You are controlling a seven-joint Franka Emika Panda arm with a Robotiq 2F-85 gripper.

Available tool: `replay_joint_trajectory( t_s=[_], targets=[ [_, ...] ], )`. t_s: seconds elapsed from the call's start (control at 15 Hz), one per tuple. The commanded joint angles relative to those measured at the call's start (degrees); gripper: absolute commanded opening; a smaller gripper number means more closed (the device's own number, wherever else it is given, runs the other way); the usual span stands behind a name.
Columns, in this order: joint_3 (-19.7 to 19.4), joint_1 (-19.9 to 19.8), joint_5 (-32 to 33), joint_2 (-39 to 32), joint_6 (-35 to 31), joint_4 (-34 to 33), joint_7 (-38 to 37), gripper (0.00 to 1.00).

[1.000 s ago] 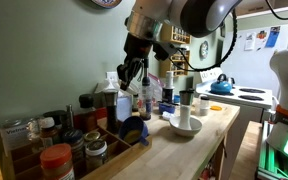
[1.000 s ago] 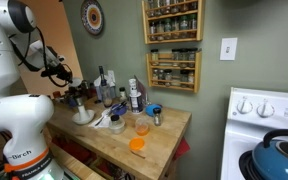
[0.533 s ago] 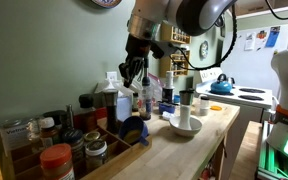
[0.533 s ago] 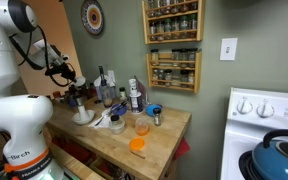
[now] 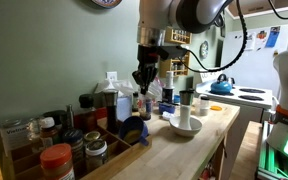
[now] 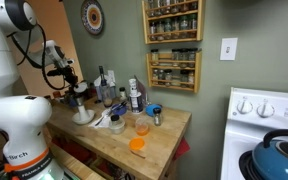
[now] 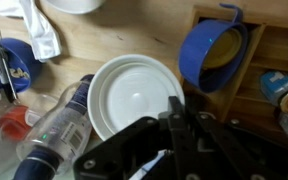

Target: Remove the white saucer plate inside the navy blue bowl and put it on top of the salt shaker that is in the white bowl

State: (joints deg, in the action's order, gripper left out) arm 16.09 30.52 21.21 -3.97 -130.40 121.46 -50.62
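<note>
The saucer plate is plain white, the cup blue (yellow inside).

Wooden counter, white bowl, bottles

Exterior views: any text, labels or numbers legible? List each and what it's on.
Little can be read for certain.
Dark lettering on the white robot body: "Birch".
Spice jar labels on the wall racks: too small.
Wall clock face: too small.
Wall papers: blurred.
</note>
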Motion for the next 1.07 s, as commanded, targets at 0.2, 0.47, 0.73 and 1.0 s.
replay_joint_trajectory(
  t_s=[0.2,0.47,0.73,1.0],
  targets=[
    [2.73,-4.47,0.09,3.27,4.86,3.71,-5.4,0.07],
    [4.09,-5.15,1.83,4.89,7.61,2.56,-6.5,0.02],
    [6.99,-4.2,1.87,5.61,20.32,-3.74,-3.19,0.02],
    [7.78,-5.16,-5.19,5.38,33.13,-6.82,6.47,0.02]
  ],
)
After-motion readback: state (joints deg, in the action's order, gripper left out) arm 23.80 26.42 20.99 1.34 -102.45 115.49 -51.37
